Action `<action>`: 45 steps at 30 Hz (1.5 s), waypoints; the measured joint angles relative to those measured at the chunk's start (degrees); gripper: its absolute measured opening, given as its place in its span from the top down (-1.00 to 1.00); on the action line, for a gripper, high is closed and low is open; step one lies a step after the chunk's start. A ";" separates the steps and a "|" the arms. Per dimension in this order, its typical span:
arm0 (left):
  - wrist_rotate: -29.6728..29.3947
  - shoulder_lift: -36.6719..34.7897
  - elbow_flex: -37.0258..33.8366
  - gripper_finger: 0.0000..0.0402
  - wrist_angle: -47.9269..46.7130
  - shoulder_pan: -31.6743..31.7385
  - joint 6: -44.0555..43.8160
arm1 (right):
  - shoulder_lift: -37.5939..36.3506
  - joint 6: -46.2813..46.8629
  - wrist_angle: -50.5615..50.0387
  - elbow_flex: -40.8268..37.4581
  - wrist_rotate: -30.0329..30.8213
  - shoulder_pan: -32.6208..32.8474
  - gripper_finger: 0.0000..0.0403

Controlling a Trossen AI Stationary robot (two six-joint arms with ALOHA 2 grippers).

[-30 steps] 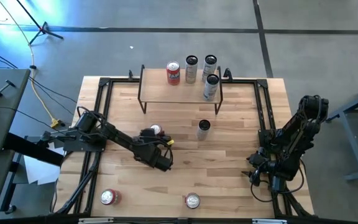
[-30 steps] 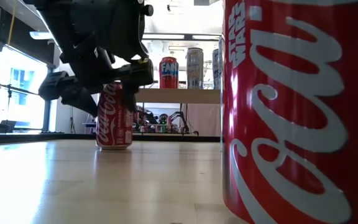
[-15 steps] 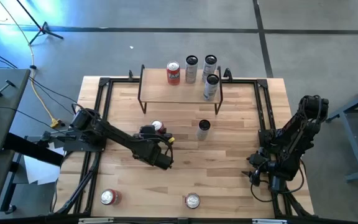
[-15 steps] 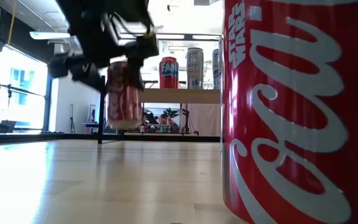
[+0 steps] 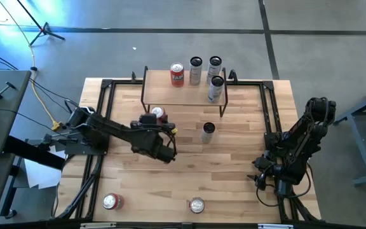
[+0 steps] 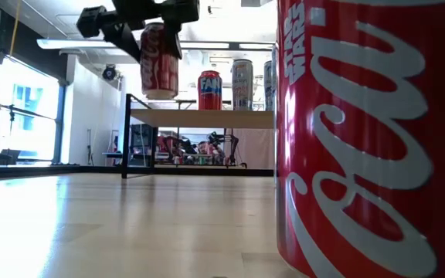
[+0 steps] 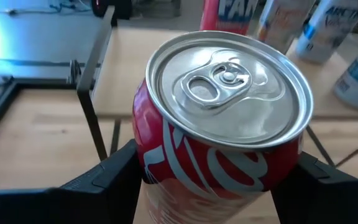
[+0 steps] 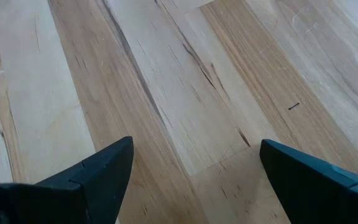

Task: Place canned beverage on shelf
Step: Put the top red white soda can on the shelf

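The light wood plank tabletop (image 5: 189, 172) with its black metal frame carries all items. The shelf (image 5: 183, 95), a low riser with a light wood top on thin black metal legs, stands at the tabletop's far edge. Its near edge lies just beyond the left gripper (image 5: 158, 122).

The left gripper is closed on a red cola can with a silver top (image 5: 157, 113), one finger on each side of the can body (image 7: 225, 155). In the low view the can (image 6: 159, 60) hangs upright, clear of the tabletop, with its base above the level of the shelf top (image 6: 207, 117). It sits near the shelf's left end.

On the shelf, to the right of the held can, stand a red Fanta can (image 5: 177, 74), two slim silver cans (image 5: 195, 70) (image 5: 214, 69) and a third slim silver can (image 5: 216, 89) nearer the front edge. The left part of the shelf top, ahead of the left gripper, is bare wood.

A slim silver can (image 5: 208, 132) stands on the tabletop to the right of the left gripper. Two red cola cans (image 5: 110, 201) (image 5: 197, 205) stand near the tabletop's near edge, well apart from the left gripper.

The right gripper (image 8: 191, 180) waits at the tabletop's right side, fingers spread wide and holding nothing, above bare wood.
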 joint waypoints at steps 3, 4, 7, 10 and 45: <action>-0.68 -0.20 2.47 -0.21 -1.16 1.53 2.71 | 0.02 -0.01 0.00 0.00 0.00 -0.01 -0.68; -0.65 -0.20 3.40 -0.21 -1.32 2.09 3.92 | 0.02 -0.02 0.00 0.00 0.00 0.00 -0.68; -0.49 -0.17 6.81 -0.21 -1.54 4.48 8.35 | 0.01 -0.02 0.00 0.00 0.00 -0.01 -0.68; 0.80 -0.17 10.29 -0.21 -1.51 7.74 14.59 | 0.02 0.00 0.00 0.00 0.00 0.00 -0.68; -7.30 -4.45 2.84 -0.21 10.67 25.77 30.14 | 0.02 -0.02 0.00 0.00 0.02 0.00 -0.68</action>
